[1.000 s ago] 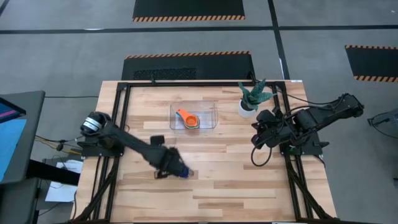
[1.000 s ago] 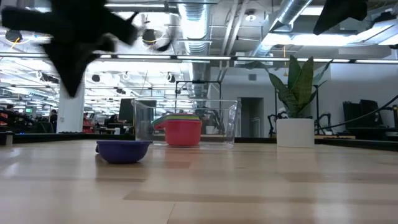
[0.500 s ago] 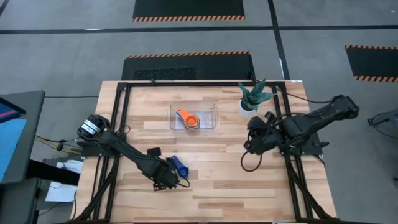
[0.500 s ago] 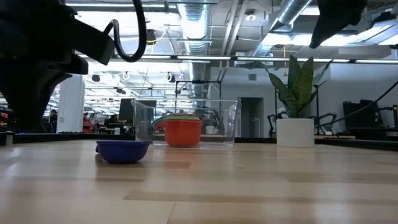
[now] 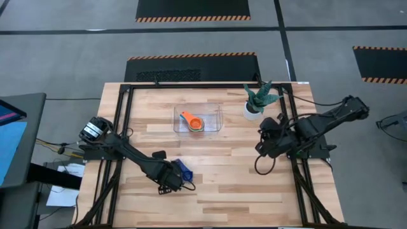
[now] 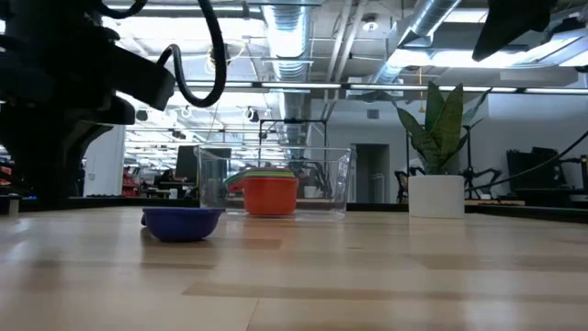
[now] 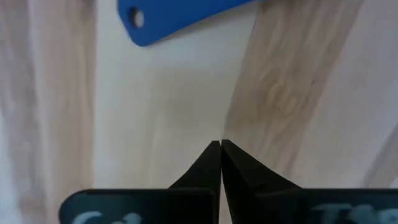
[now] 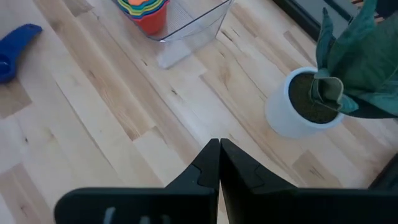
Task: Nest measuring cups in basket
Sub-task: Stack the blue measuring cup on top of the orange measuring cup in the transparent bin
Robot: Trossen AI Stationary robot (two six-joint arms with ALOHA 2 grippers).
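A dark blue measuring cup (image 5: 184, 170) stands on its base on the wood, its bowl plain in the low view (image 6: 182, 222). My left gripper (image 7: 221, 144) is shut and hovers just short of the cup's flat handle end (image 7: 168, 15), touching nothing; in the high view it sits beside the cup (image 5: 172, 180). The clear basket (image 5: 217, 121) holds the nested stack of cups, orange on top (image 5: 196, 123), also seen in the right wrist view (image 8: 146, 12). My right gripper (image 8: 219, 143) is shut and waits in the air near the table's right side (image 5: 261, 147).
A white pot with a green plant (image 5: 256, 102) stands right of the basket, close to my right arm (image 8: 305, 106). Black frame rails run along the table's left and right sides (image 5: 122, 127). Bare wood lies between the blue cup and the basket.
My left gripper, which was over the dark blue cup a second ago, has drawn back toward the table's near-left and come lower. The cup has stayed where it was. My right gripper swung a little toward the table's middle and back again.
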